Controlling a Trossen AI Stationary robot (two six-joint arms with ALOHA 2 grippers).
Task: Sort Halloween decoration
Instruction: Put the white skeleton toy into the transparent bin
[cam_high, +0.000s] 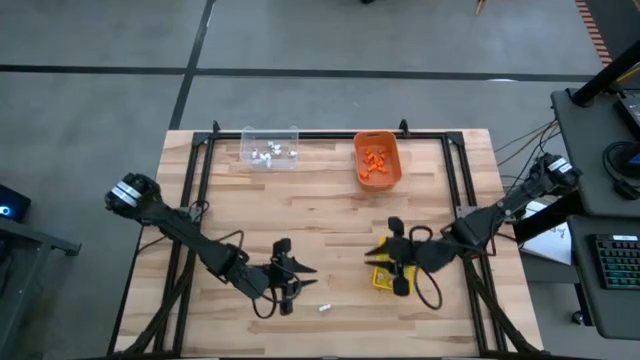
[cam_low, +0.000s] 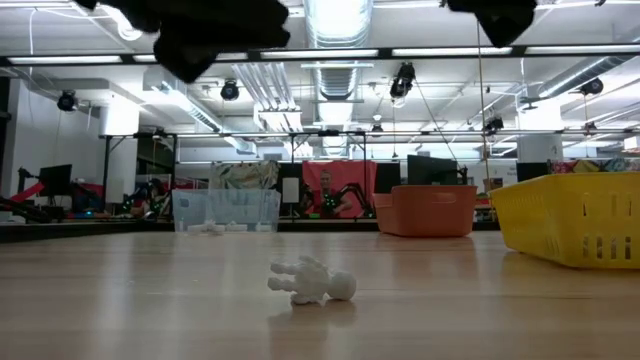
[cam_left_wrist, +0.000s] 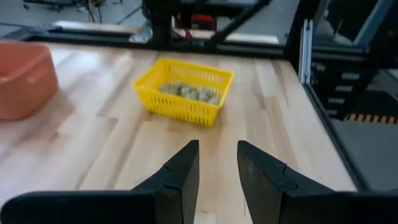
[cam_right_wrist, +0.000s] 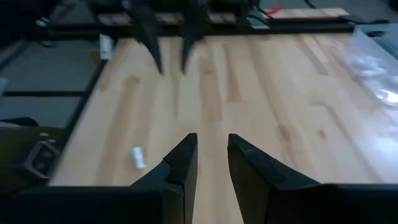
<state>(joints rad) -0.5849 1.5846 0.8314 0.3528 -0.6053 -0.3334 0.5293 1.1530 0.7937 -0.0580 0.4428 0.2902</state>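
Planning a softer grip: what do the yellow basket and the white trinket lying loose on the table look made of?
Yellow lattice basket: likely moulded plastic, going by its glossy, slotted walls. Small white skeleton-shaped trinket: probably matte hard plastic, with a smooth moulded form.

One trinket (cam_high: 324, 307) lies on the table (cam_high: 330, 215) between both arms, bins behind.

My wooden desk (cam_high: 330, 215) carries a clear bin (cam_high: 270, 148) and an orange bin (cam_high: 377, 160) at its far edge, a yellow bin (cam_high: 383, 278) nearer, and one white trinket (cam_high: 324, 307) lying loose.
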